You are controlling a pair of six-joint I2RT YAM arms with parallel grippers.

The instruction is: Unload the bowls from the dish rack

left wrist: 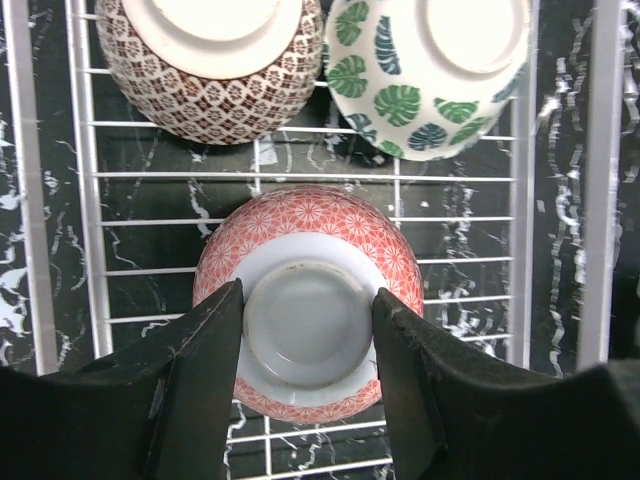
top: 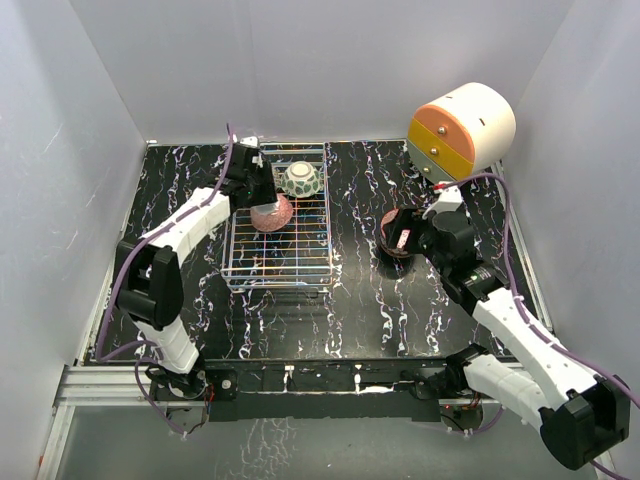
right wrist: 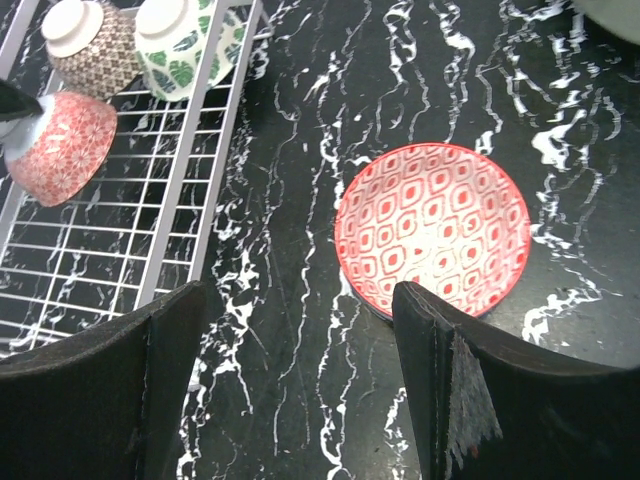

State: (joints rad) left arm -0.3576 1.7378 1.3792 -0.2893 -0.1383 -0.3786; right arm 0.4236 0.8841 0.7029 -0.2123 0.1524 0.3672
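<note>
Midway between the near and far sides, the right pincer (right wrist: 300, 290) hangs over the right half of the bench (top: 360, 300), jaws spread wide, nothing between them. Just beyond its tips sits a red bowl (right wrist: 432, 228), mouth up on the bare bench and well apart from the dish rack (top: 280, 272). That one looks unloaded.

Over to the left: the rack lies left of centre, its long side running from mid-bench to the far edge, and its near half shows only wire. The action is in the middle of it. The left pincer (left wrist: 308, 300) slants down at a pink bowl (left wrist: 305, 225) turned mouth-down, and its fingers (left wrist: 205, 380) press either side of the white foot ring (left wrist: 308, 335). By the look of it, the pincer is closed on the bowl. In the right wrist view the bowl sits tilted, so it may be partly off the wire; hard to say.

Here is the relation that counts: the bowl is at the pincer's tips, foot ring up between the jaws, so the way out is probably up and then sideways over the low rim. The left arm is plainly the nearer one to the rack.

Farther on, at the rack's far end, a brown bowl (left wrist: 210, 90) and a leaf bowl (left wrist: 400, 100) sit side by side, touching or nearly so, both upside down. In the far right corner stands the drawer unit (top: 470, 120).
</note>
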